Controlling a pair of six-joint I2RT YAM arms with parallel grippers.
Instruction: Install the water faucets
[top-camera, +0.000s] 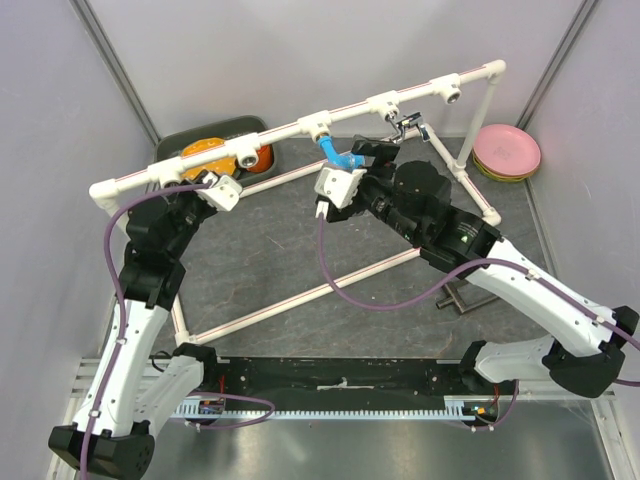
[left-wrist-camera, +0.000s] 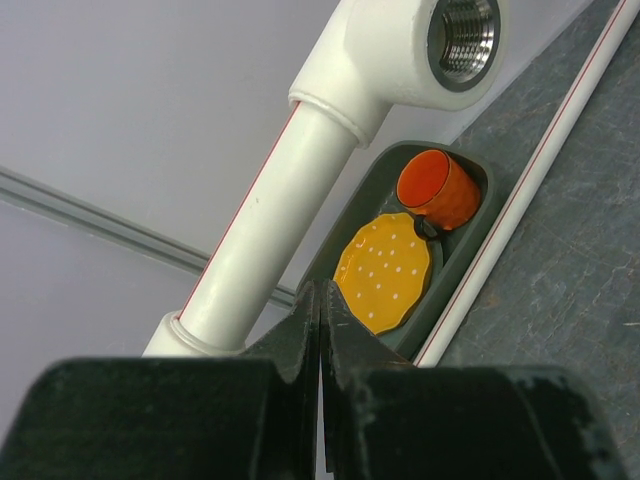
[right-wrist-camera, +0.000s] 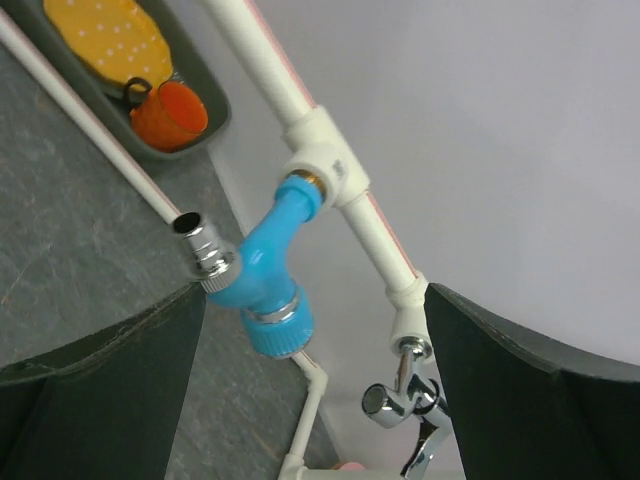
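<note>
The blue plastic faucet (right-wrist-camera: 270, 275) sits with its brass threaded end in a white tee socket (right-wrist-camera: 320, 165) of the pipe frame's top rail, also seen in the top view (top-camera: 338, 155). The chrome faucet (right-wrist-camera: 405, 405) hangs from the neighbouring tee to the right (top-camera: 410, 127). My right gripper (right-wrist-camera: 312, 292) is open, its fingers wide on either side of the blue faucet's knob without touching it (top-camera: 362, 160). My left gripper (left-wrist-camera: 320, 292) is shut and empty, just below the rail beside an empty threaded socket (left-wrist-camera: 462, 40), at the left in the top view (top-camera: 213, 180).
A dark tray (top-camera: 190, 140) behind the frame holds a yellow dotted plate (left-wrist-camera: 385, 270) and an orange mug (left-wrist-camera: 438, 190). Pink plates (top-camera: 507, 152) are stacked at the back right. The frame's lower pipes (top-camera: 300, 300) cross the grey table. Grey walls close in on both sides.
</note>
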